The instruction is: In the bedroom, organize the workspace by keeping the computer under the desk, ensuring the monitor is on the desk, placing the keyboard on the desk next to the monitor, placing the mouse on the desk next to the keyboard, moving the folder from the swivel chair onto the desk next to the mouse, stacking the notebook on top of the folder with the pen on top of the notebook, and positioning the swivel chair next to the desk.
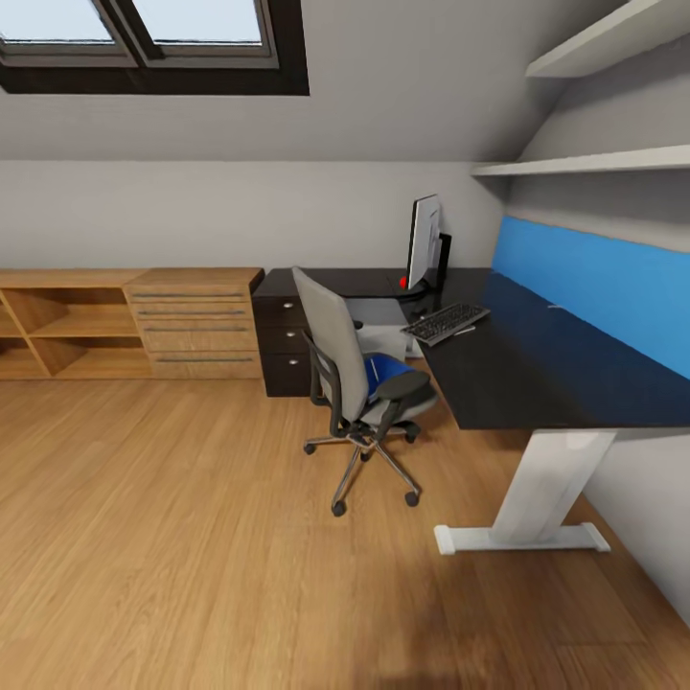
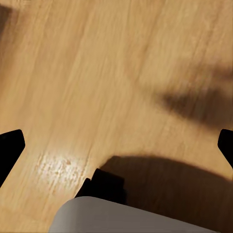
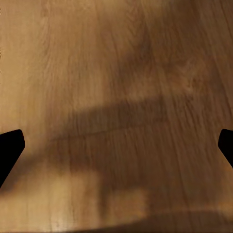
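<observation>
Between wooden cabinet (image 1: 196,321) and desk (image 1: 537,369), swivel chair (image 1: 359,383) holds folder (image 1: 385,369).

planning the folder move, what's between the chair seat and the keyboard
In the head view nothing stands between them: the folder lies on the chair seat, and the keyboard rests near the desk edge just beyond.
</observation>
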